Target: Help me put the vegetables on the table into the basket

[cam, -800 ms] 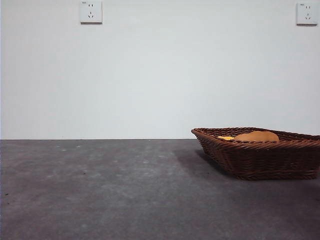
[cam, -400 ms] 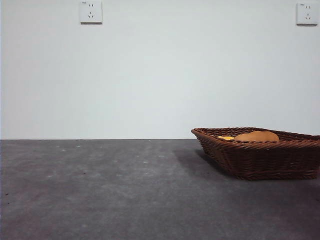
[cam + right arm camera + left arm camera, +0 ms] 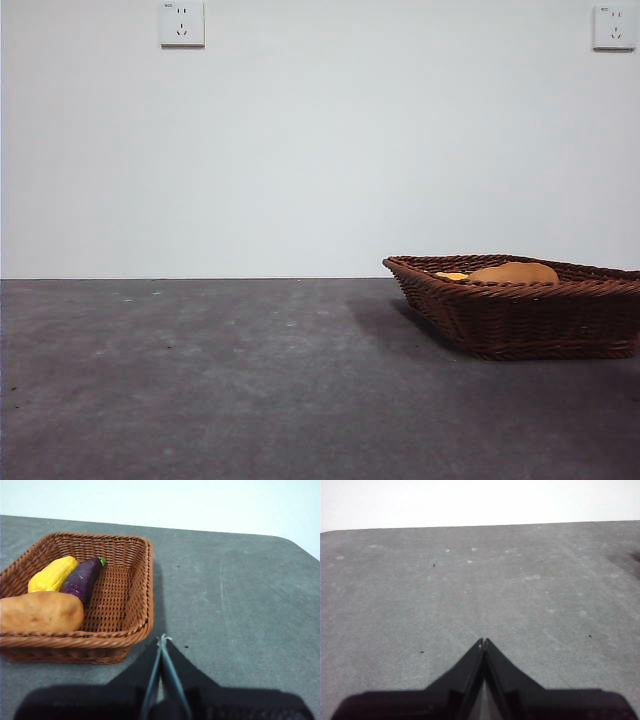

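Observation:
The wicker basket (image 3: 520,320) stands at the right of the table (image 3: 250,380); in the right wrist view its rim (image 3: 148,580) encloses all three vegetables. The brown potato (image 3: 40,612) lies nearest, with the yellow corn cob (image 3: 52,573) and the purple eggplant (image 3: 83,578) side by side behind it. From the front, only the potato's top (image 3: 515,272) and a sliver of corn (image 3: 452,275) show above the rim. My right gripper (image 3: 162,639) is shut and empty, over bare table beside the basket. Over bare table, my left gripper (image 3: 483,641) is shut and empty.
A white wall rises behind the table's far edge, with two power sockets (image 3: 181,23) (image 3: 613,27) high up. Neither arm shows in the front view.

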